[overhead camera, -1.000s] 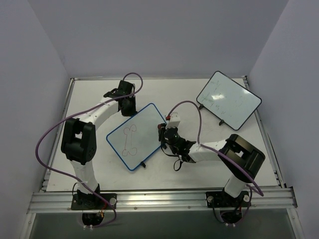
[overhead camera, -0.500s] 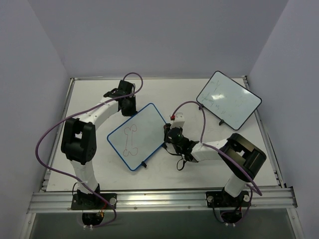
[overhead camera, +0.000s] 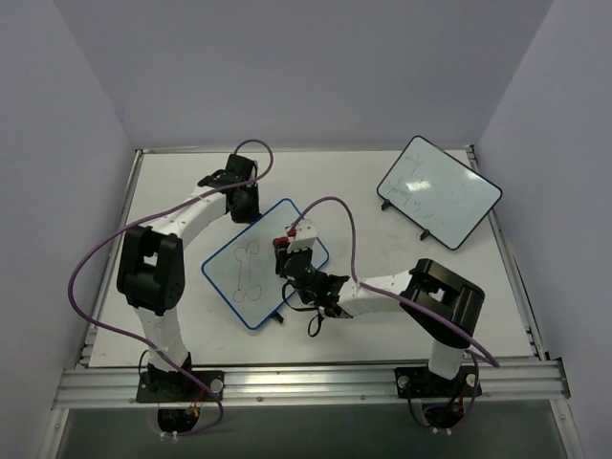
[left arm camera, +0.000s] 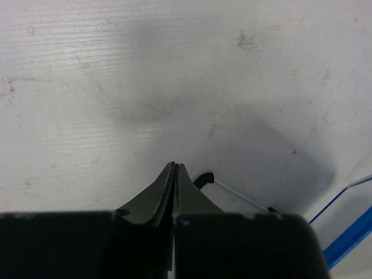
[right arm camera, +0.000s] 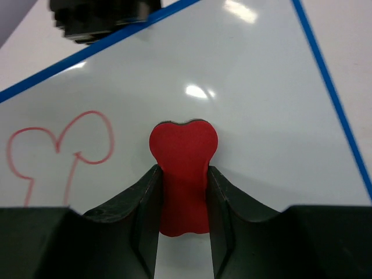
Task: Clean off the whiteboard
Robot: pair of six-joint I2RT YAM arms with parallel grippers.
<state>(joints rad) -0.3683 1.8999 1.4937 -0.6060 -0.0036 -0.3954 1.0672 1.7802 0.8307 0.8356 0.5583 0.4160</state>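
Note:
The whiteboard (overhead camera: pixel 225 273), blue-framed, lies tilted on the table with a red bone-shaped drawing (overhead camera: pixel 249 273) on its left half. My right gripper (overhead camera: pixel 287 253) hovers over its right half, shut on a red eraser (right arm camera: pixel 183 142) whose tip points toward the white surface. In the right wrist view the red drawing (right arm camera: pixel 87 136) sits left of the eraser. My left gripper (overhead camera: pixel 247 198) is at the board's far edge, shut with nothing between its fingers (left arm camera: pixel 175 165). A black foot (left arm camera: pixel 203 179) of the board and its blue frame (left arm camera: pixel 349 244) show beside it.
A second whiteboard with a black frame and faint marks (overhead camera: pixel 440 191) stands at the back right of the white table (overhead camera: pixel 382 325). Purple-grey walls close in the back and both sides. Purple cables loop over both arms.
My right arm has swung left, carrying the red eraser from beside the board's right edge to over its surface. The left arm has not moved.

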